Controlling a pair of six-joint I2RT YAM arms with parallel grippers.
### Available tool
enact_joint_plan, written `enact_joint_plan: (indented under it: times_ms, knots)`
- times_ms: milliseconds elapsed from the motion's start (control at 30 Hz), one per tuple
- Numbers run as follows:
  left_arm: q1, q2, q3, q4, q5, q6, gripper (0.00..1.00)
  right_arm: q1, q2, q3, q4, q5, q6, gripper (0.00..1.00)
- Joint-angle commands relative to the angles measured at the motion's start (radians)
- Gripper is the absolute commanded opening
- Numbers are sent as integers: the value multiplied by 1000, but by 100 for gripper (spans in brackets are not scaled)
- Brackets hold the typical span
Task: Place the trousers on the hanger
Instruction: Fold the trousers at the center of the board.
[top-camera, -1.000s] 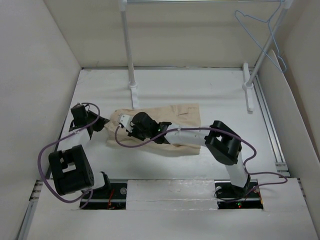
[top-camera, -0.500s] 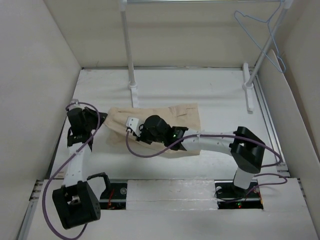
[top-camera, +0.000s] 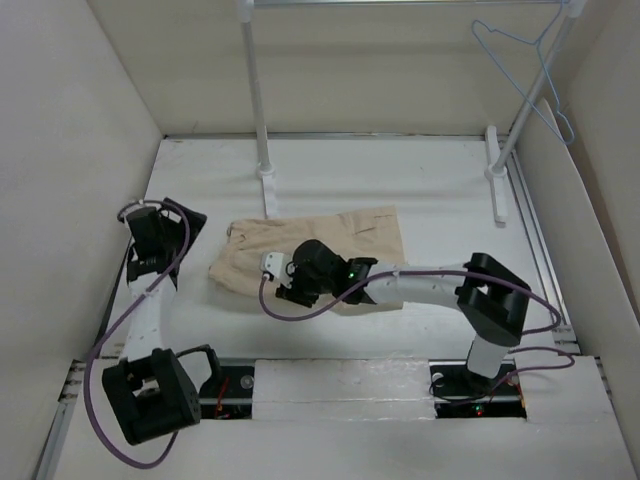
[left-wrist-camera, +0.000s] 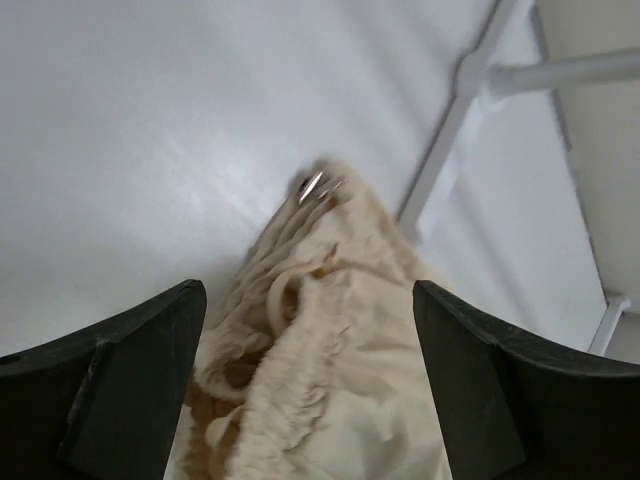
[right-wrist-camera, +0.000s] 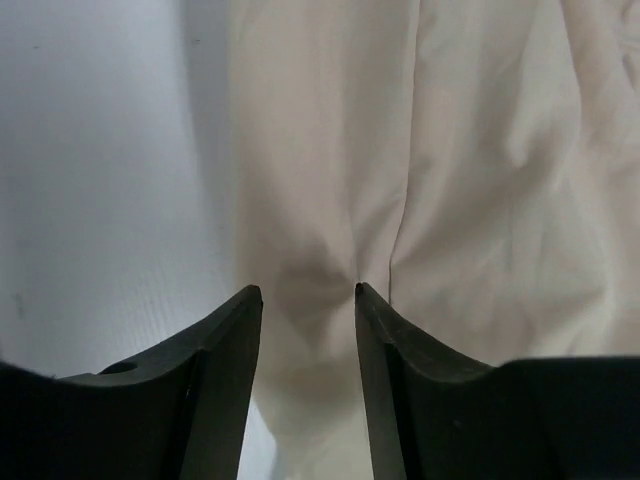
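Observation:
The beige trousers (top-camera: 345, 235) lie crumpled flat on the white table, waistband to the left. My left gripper (top-camera: 183, 226) hangs just left of them, wide open. In its wrist view the gathered waistband (left-wrist-camera: 315, 330) lies below and between the dark fingers (left-wrist-camera: 130, 370), untouched. My right gripper (top-camera: 295, 285) hovers over the trousers' near edge, open. Its wrist view shows a crease of cloth (right-wrist-camera: 330, 260) beyond the gap, with nothing gripped. The thin blue-grey hanger (top-camera: 520, 42) hangs on the rack at the top right, far from both grippers.
The white rack has a left pole (top-camera: 255, 90) and a slanted right pole (top-camera: 530, 95), with feet (top-camera: 268, 190) on the table behind the trousers. One foot (left-wrist-camera: 450, 130) shows beyond the waistband. Pale walls close in on both sides.
Both grippers were shut and have opened, letting the trousers go. The left arm drew back to the left, and the waistband settled onto the table.

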Motion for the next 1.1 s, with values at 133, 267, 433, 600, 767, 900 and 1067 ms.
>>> enact_joint_plan:
  times_ms: [133, 267, 433, 600, 767, 900, 1067]
  knots:
    - [-102, -63, 241, -68, -113, 126, 81, -186, -291, -54, -35, -99, -17, 40]
    - [-178, -26, 134, 48, 39, 36, 77, -367, -327, -158, 51, -105, 45, 0]
    - [-449, -52, -41, 218, -25, -89, 77, -585, -325, -286, 217, -157, 151, 0]
    - [-613, 72, -99, 275, -156, -127, 77, -690, -289, -317, 188, -148, 190, 0]
    - [-519, 137, -213, 377, -176, -172, 77, -817, -235, -332, 205, -176, 210, 6]
    - [-501, 101, -208, 320, -260, -158, 78, -846, -184, -332, 223, -202, 217, 11]
    - [-490, 17, -175, 243, -309, -136, 79, -860, -175, -346, 274, -263, 230, 37]
